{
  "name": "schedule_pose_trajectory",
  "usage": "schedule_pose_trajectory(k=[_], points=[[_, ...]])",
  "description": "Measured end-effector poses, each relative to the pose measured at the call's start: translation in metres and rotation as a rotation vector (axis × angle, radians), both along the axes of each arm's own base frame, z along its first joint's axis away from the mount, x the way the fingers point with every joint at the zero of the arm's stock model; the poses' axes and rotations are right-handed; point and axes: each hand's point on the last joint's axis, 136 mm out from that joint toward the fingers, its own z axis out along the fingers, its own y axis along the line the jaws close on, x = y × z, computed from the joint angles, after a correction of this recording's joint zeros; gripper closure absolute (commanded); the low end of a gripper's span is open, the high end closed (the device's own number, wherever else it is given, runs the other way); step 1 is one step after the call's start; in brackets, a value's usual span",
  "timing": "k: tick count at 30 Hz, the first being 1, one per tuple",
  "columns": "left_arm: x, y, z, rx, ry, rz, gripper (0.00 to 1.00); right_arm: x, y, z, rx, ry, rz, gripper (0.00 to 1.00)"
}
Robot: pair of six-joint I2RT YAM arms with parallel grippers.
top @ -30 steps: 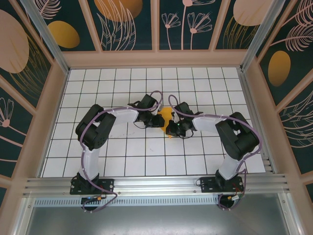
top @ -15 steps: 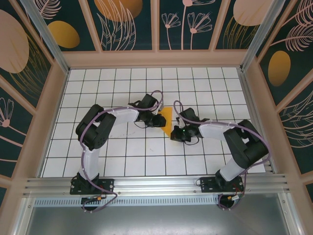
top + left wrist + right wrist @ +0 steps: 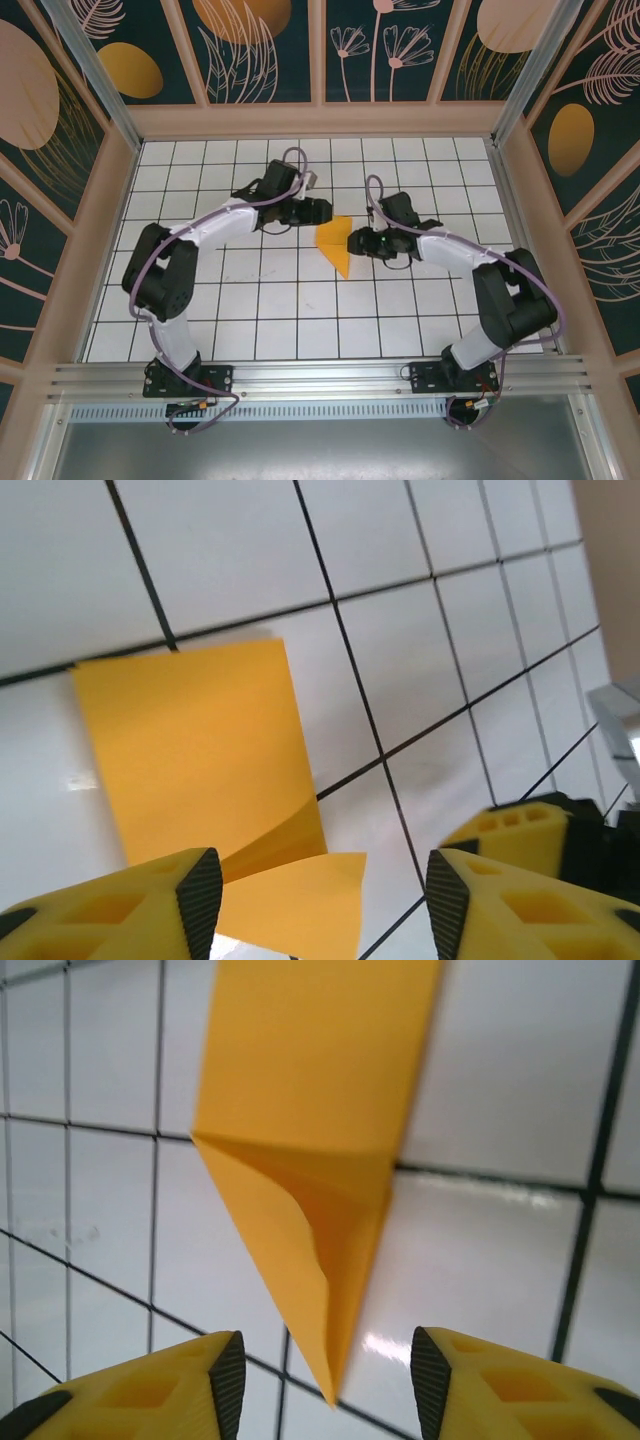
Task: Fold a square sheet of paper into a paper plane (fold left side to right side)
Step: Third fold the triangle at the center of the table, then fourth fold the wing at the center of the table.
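Left gripper, right gripper drawn back — parted, paper plane lying loose

We reach both arms inward toward each other, elbows bowed outward. Our left gripper points right, its jaws parted and holding nothing. Our right gripper points left, jaws likewise apart and empty.

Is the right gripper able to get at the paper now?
Probably yes. The right gripper is open, and the pointed tip of the paper lies just ahead of it with nothing over it. The left gripper, also open, is off the paper on the other side.
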Motion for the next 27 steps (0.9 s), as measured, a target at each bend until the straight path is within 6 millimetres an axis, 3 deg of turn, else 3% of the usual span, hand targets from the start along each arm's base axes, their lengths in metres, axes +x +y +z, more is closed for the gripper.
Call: schedule_pose_trajectory(k=[3,6,14,27], points=[[-0.002,0.015,-0.007,0.002,0.016,0.033,0.39,0.014,0.011,-0.006,-0.012,-0.010,0.027,0.50],[-0.010,0.021,-0.025,0.020,0.062,0.043,0.38,0.023,0.020,-0.018,-0.034,-0.001,0.052,0.59],[-0.015,0.018,-0.048,0.013,0.128,0.050,0.38,0.030,0.016,-0.037,-0.093,0.009,0.056,0.78],[-0.017,0.003,-0.072,-0.050,0.209,0.022,0.38,0.032,0.009,-0.041,-0.137,0.003,0.031,0.78]])
